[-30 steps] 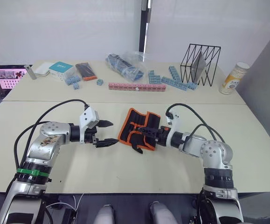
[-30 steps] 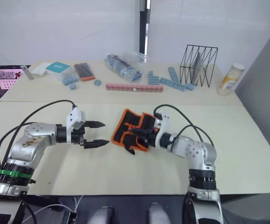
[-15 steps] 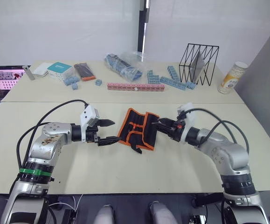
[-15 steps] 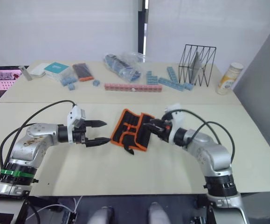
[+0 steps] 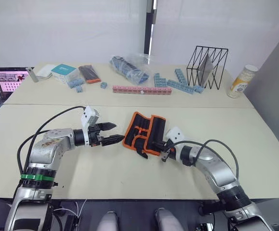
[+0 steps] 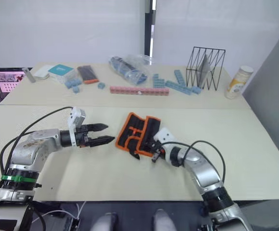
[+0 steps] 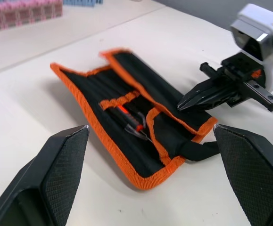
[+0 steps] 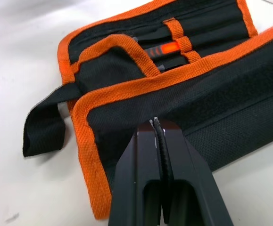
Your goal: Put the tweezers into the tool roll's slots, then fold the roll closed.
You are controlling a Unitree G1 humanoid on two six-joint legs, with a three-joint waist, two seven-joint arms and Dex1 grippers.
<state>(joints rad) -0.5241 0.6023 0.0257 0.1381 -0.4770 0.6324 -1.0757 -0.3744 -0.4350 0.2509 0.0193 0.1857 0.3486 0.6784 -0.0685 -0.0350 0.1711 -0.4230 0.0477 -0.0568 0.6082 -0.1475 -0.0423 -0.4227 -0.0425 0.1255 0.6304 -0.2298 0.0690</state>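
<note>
Black fabric tool roll with orange trim (image 5: 144, 133) lying mid-table, half folded, right flap over the middle, slim black tweezers (image 7: 135, 126) tucked inside under the orange strap. Right gripper (image 8: 158, 123) clenched, empty, tips at the near right flap edge. Left gripper (image 5: 111, 133) spread wide, empty, just left of the roll. Best to pin the folded flap while lifting the left orange edge (image 7: 86, 113) over, slowly, to avoid dragging the roll.

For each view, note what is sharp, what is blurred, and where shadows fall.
Left wrist view: the tool roll is fairly sharp, the left gripper's fingers up close are soft, and the pink blocks behind are blurred. Right wrist view: the roll's weave is crisp and its black loop casts a soft shadow on the table. Eye views: even light, faint shadows.
</note>
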